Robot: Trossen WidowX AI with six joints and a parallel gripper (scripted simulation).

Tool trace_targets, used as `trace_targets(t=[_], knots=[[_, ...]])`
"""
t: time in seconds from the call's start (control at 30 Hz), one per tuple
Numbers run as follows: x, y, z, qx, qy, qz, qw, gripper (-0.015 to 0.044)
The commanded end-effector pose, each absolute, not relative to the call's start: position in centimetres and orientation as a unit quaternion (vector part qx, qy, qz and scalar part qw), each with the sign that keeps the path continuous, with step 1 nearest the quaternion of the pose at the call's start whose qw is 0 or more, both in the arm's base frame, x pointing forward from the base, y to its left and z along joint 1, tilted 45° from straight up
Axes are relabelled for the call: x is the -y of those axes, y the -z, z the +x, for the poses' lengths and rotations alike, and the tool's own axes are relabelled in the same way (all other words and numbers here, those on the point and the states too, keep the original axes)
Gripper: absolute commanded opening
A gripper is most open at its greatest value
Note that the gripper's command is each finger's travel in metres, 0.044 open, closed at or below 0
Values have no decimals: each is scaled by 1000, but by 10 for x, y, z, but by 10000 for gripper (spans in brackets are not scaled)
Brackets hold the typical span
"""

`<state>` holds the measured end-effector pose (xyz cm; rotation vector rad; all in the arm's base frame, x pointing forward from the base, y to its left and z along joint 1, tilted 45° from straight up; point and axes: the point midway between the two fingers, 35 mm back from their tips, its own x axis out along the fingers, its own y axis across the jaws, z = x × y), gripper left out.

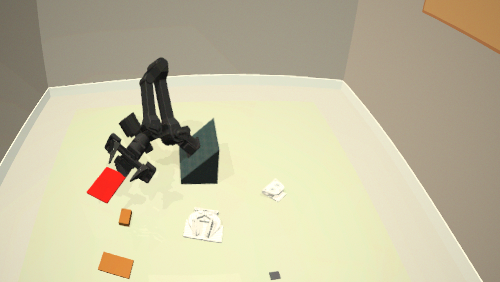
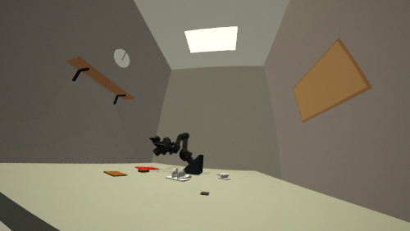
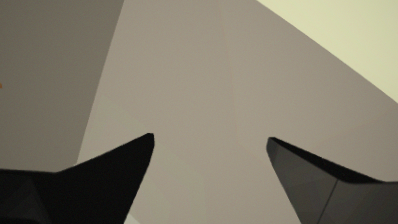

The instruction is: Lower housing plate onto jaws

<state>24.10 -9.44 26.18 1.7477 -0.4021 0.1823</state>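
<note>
A white base (image 1: 215, 239) (image 2: 185, 179) lies near the middle of the table, with white raised parts on it that look like the two jaws; their pins and stubs are too small to tell. A smaller white piece (image 1: 274, 190) (image 2: 224, 176) with round marks lies to its right in the top view, apart from it; it may be the housing plate, but I cannot tell for sure. My gripper (image 1: 121, 171) (image 3: 211, 141) is open and empty. It hangs high above the table, to the left of the base in the top view, with its fingers pointing toward the wall.
A dark wedge-shaped stand (image 1: 200, 168) (image 2: 197, 165) is at the arm's foot. A red panel (image 1: 106, 185) (image 2: 146, 168), an orange block (image 1: 125, 217) and an orange plate (image 1: 116, 265) (image 2: 115, 174) are at the left. A small dark tile (image 1: 274, 275) (image 2: 204, 193) lies at the front.
</note>
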Motion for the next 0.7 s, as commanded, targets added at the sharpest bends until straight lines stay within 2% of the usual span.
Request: trace_targets(t=[0.0, 0.03, 0.67], knots=[[94, -262, 241, 175, -79, 760, 621, 426], [94, -262, 241, 175, -79, 760, 621, 440], [91, -245, 273, 121, -22, 708, 696, 440]])
